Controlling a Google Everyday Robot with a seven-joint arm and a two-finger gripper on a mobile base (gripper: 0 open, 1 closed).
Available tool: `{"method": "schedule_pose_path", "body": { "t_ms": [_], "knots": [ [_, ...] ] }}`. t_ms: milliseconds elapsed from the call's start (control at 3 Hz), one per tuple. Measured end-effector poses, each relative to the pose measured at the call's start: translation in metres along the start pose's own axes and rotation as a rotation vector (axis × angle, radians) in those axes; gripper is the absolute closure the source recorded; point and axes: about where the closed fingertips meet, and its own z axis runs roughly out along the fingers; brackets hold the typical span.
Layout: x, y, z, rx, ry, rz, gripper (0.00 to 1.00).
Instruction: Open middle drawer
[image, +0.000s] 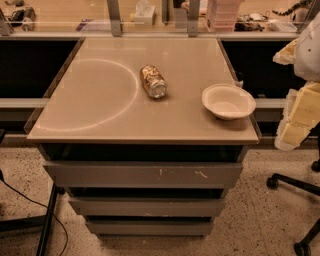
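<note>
The cabinet under the tabletop has three grey handleless drawer fronts. The top one is the tallest and has white scratch marks. The middle drawer is a plain flat front below it, in line with the other fronts. The narrowest front is at the bottom. My arm, with pale yellow and white parts, hangs at the right edge of the view. The gripper is at its lower end, beside the table's right front corner. It is well above and to the right of the middle drawer and touches nothing.
On the beige tabletop a can lies on its side near the middle and a white bowl sits at the right front corner. Office chair legs with castors stand on the speckled floor at the right. A dark stand and cable are at the left.
</note>
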Motion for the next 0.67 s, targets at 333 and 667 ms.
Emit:
{"method": "schedule_pose_path", "body": {
  "t_ms": [333,667],
  "knots": [
    [0.002,0.004,-0.001,0.006,-0.012,0.001,0.0],
    [0.006,0.03,0.007,0.017,-0.084,-0.01,0.0]
  ]
}}
